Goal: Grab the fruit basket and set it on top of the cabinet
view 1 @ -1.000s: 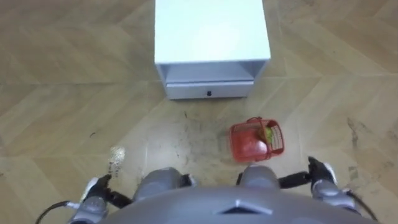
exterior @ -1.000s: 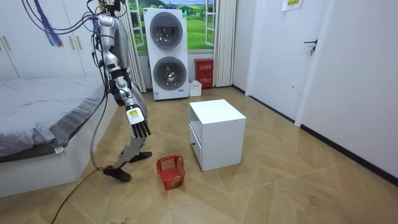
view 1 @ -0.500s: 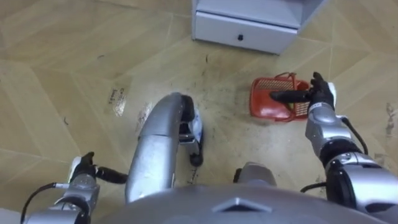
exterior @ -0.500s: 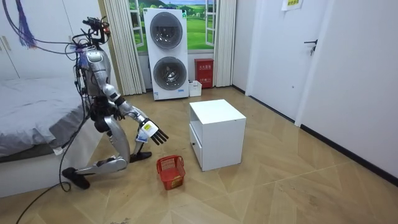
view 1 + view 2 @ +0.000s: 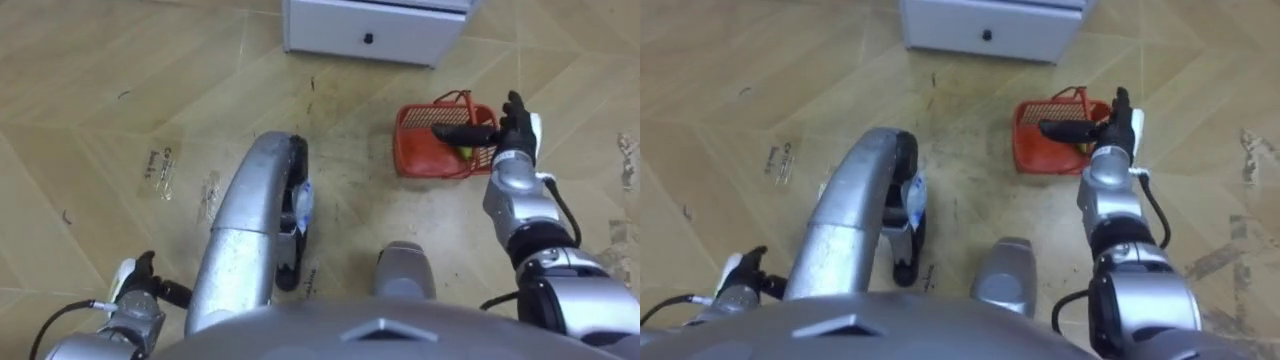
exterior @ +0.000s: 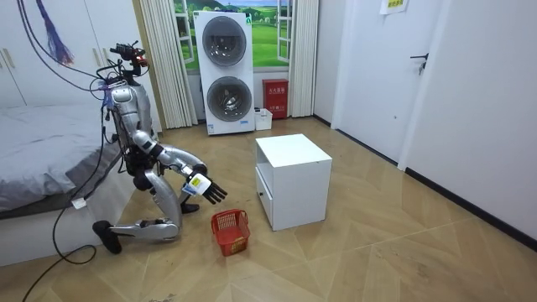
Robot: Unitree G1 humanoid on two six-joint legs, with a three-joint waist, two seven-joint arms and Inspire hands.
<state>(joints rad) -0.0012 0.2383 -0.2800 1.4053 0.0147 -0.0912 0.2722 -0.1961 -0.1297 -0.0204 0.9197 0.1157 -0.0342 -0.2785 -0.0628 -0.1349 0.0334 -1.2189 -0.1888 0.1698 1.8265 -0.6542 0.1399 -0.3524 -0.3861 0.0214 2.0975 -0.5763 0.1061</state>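
One white cabinet (image 5: pixel 375 30) is seen far, and the red fruit basket (image 5: pixel 422 152) is set on the floor (image 5: pixel 100 120) near and right of it, long axis left to right. The right hand (image 5: pixel 512 137), open and empty, is held at its right rim, thumb stretched left over it; the left hand (image 5: pixel 135 287) is kept near left. Since half a second ago the kneel is deepened and the right hand lowered.
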